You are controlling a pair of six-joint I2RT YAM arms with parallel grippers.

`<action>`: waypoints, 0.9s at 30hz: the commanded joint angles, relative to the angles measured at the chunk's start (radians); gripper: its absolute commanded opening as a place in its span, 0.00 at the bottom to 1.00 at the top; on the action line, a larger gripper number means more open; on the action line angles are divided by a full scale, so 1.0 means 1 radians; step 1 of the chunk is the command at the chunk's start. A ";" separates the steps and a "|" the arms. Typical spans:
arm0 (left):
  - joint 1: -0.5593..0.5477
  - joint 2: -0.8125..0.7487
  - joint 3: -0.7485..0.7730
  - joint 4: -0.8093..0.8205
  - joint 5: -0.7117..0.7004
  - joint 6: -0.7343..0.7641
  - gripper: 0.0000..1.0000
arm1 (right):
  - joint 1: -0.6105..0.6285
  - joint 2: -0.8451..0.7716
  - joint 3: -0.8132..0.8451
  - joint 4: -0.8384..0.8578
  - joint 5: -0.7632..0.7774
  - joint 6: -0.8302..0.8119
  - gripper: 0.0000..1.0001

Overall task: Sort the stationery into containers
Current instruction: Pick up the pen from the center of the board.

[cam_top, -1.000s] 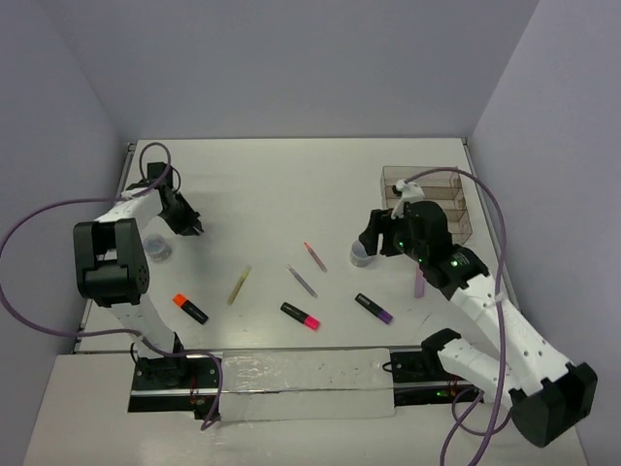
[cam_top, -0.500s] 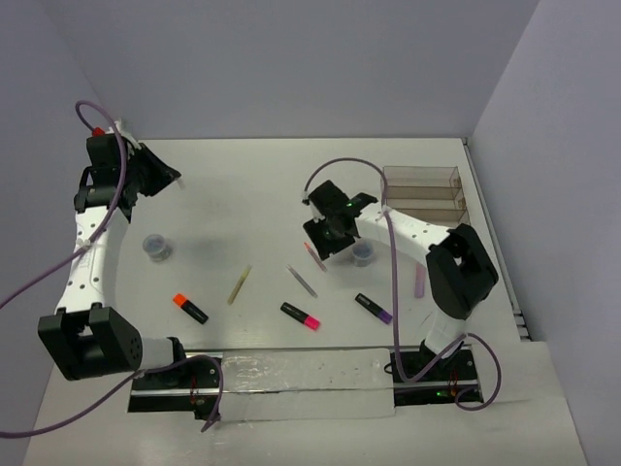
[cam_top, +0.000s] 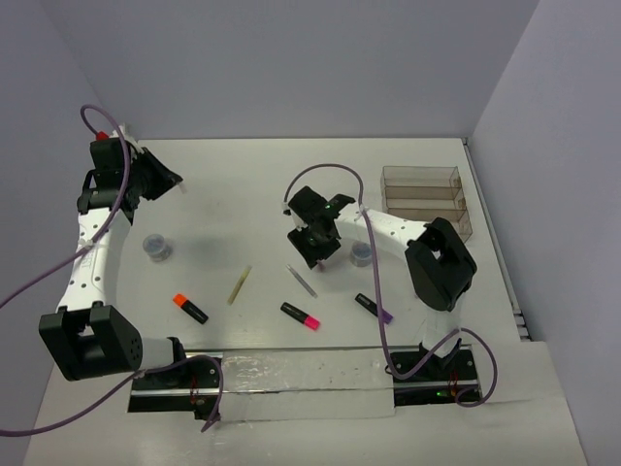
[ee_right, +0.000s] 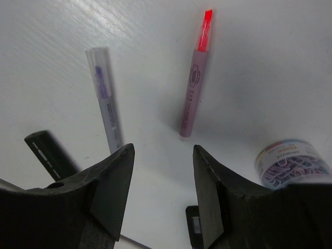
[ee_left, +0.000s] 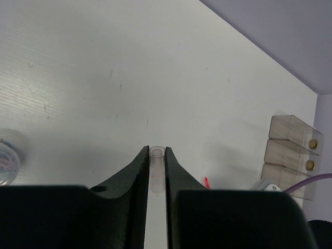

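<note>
My right gripper (cam_top: 316, 241) (ee_right: 162, 155) is open and empty, hovering just above the red-tipped stick (ee_right: 196, 83), with the grey stick (cam_top: 302, 281) (ee_right: 104, 98) beside it. A round grey-blue piece (cam_top: 362, 254) (ee_right: 293, 163) lies to its right and another (cam_top: 157, 248) (ee_left: 8, 163) at the left. My left gripper (cam_top: 163, 180) (ee_left: 156, 153) is raised at the far left, shut on a small clear tube (ee_left: 156, 168). A beige stick (cam_top: 239, 284) and orange (cam_top: 190, 308), pink (cam_top: 300, 316) and purple (cam_top: 374, 308) highlighters lie near the front. The clear tray (cam_top: 425, 199) (ee_left: 290, 155) stands at the far right. The lilac marker is hidden.
The right arm's link (cam_top: 439, 262) stands over the table in front of the tray. Grey walls close in the left, back and right sides. A cable loops above the right gripper.
My left gripper has risen from beside the left round piece to the far left corner. My right gripper has swung left from the right round piece to above the red-tipped stick.
</note>
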 commanded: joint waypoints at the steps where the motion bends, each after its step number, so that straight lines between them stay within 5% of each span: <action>1: 0.016 -0.033 0.064 -0.012 0.039 0.047 0.00 | 0.008 -0.030 0.091 -0.089 0.045 -0.017 0.57; 11: 0.074 -0.214 0.035 -0.028 0.033 0.065 0.00 | 0.007 0.043 0.037 0.013 0.040 -0.023 0.57; 22: 0.078 -0.217 -0.010 0.015 0.047 0.052 0.00 | -0.002 0.193 0.052 0.097 0.081 -0.046 0.54; 23: 0.078 -0.214 -0.013 0.015 0.053 0.051 0.00 | -0.005 0.206 0.048 0.100 0.078 -0.045 0.48; 26: 0.078 -0.216 -0.025 0.027 0.076 0.048 0.01 | -0.009 0.209 0.020 0.123 0.070 -0.040 0.06; 27: 0.078 -0.218 -0.026 0.028 0.082 0.047 0.01 | -0.009 0.204 0.011 0.127 0.069 -0.038 0.00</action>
